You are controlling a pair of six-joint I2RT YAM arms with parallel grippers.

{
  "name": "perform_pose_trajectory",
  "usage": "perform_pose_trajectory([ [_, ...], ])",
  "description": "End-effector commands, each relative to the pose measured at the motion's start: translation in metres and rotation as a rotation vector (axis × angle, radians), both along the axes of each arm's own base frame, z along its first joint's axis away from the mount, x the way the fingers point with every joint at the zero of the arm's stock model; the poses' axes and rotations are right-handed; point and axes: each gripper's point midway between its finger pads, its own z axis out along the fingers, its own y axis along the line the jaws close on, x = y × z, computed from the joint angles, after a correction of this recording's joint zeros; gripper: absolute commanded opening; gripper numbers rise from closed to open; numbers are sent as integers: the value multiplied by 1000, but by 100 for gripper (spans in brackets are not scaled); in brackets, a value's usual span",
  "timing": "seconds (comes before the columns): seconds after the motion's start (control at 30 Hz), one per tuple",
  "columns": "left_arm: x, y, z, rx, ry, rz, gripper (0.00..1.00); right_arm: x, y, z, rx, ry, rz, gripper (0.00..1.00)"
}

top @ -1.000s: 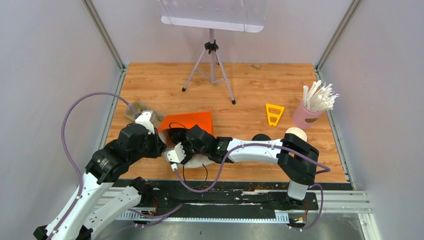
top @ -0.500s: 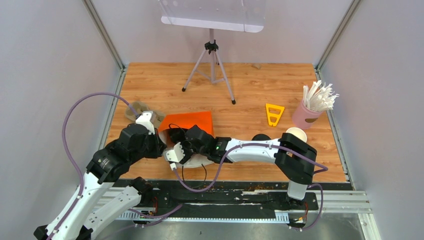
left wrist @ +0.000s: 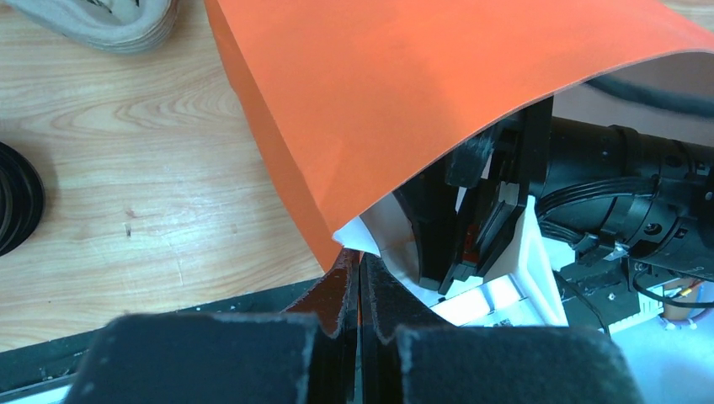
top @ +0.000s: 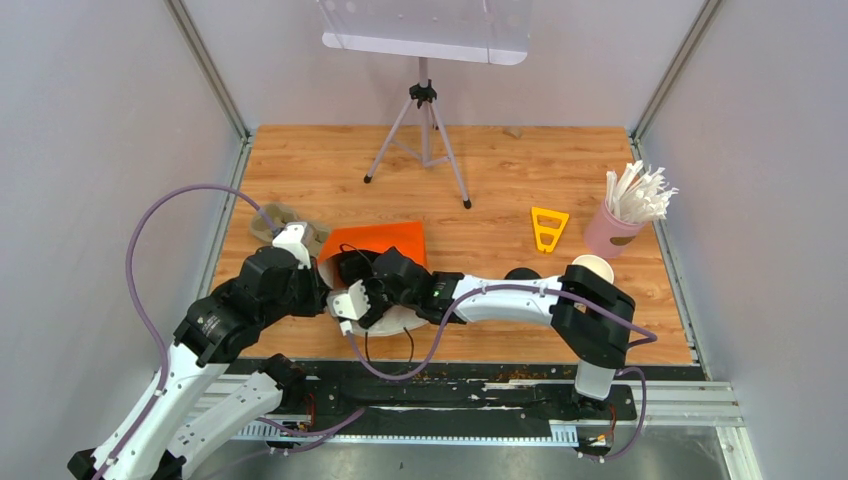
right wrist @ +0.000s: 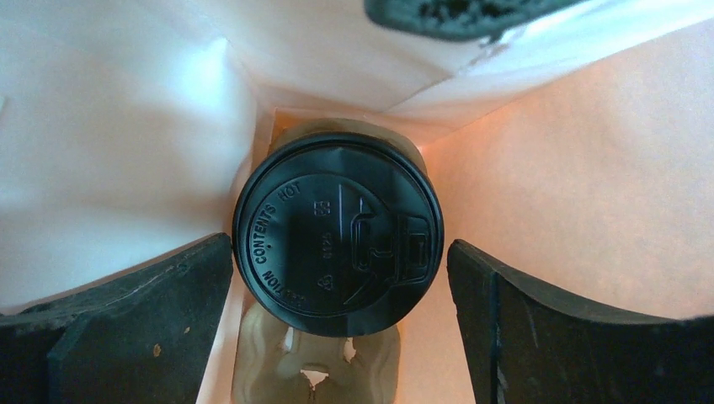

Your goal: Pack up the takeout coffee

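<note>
The takeout coffee cup (right wrist: pixel 337 240) stands deep inside the orange paper bag (top: pixel 385 240), its black lid facing the right wrist camera (the raised lettering reads "CONTENTS HOT"). It sits in a brown pulp tray (right wrist: pixel 311 366), which shows beneath it. The right gripper (right wrist: pixel 338 252) reaches into the mouth of the bag with its jaws spread wide; its fingers (right wrist: pixel 118 324) flank the lid on both sides, clear of it, and grip nothing. The bag lies on its side on the wooden table (top: pixel 500 170), with its mouth towards the arms. The left gripper (left wrist: pixel 359 269) is closed tight, pinching the lip of the bag at the mouth. A stack of pulp trays (top: pixel 280 220) lies just left of the bag. Well to the right are a lidless white cup (top: pixel 592 268) and a pink cup of straws (top: pixel 615 225).
</note>
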Motion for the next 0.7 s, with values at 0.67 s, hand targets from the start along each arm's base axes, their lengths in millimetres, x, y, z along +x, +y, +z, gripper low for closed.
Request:
perform_pose_trajectory([
  [0.67, 5, 0, 12, -13, -44, 6, 0, -4, -14, 67, 132, 74, -46, 97],
])
